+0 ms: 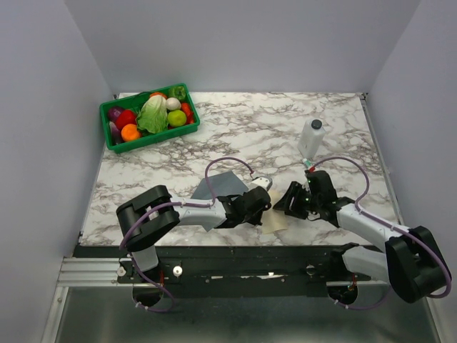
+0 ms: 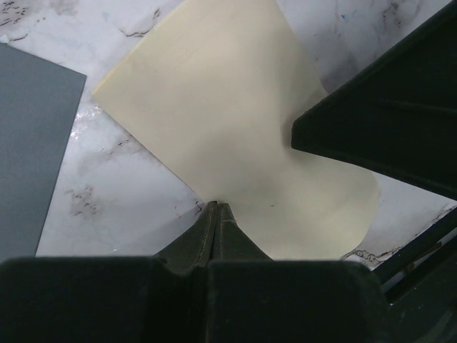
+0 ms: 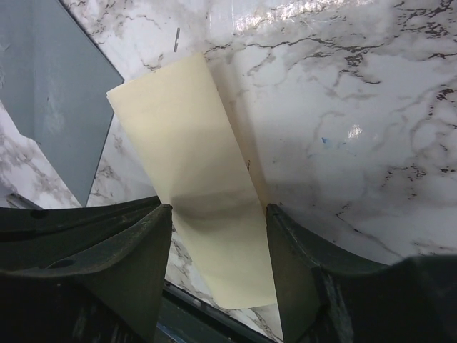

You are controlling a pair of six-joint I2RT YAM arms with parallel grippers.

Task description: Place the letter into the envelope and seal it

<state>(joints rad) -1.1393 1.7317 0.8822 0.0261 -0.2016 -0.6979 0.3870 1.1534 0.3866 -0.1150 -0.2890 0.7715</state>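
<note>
On the counter (image 1: 271,121) the envelope (image 1: 221,184) lay flat, unfilled and unsealed, while beside it the left claw (image 2: 218,209) clenched the edge of the letter (image 2: 235,143) and the right claw (image 3: 218,211) gaped astride it.

No legible text, label, brand or number in any view: cream-tan paper sheet (image 2: 235,136) and slate-grey flat paper envelope (image 2: 28,143) show blank faces, and the small white plastic bottle (image 1: 311,137) is too small to make out any print.
</note>
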